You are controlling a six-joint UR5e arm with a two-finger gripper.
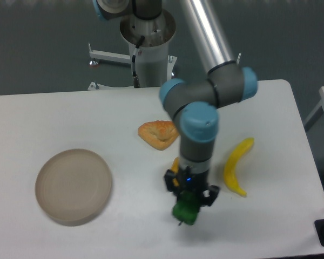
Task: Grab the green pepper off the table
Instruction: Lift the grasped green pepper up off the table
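Green pepper (184,211) clamped in pincer (188,200).

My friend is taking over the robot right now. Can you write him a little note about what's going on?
Gripper: jaws shut on the green pepper, pointing down.
Green pepper: held near the front of the table, left of the banana; it is clear of the surface.
Done: pepper grasped.
Left: keep hold.
Nearby: plate at left, an orange piece behind the arm.
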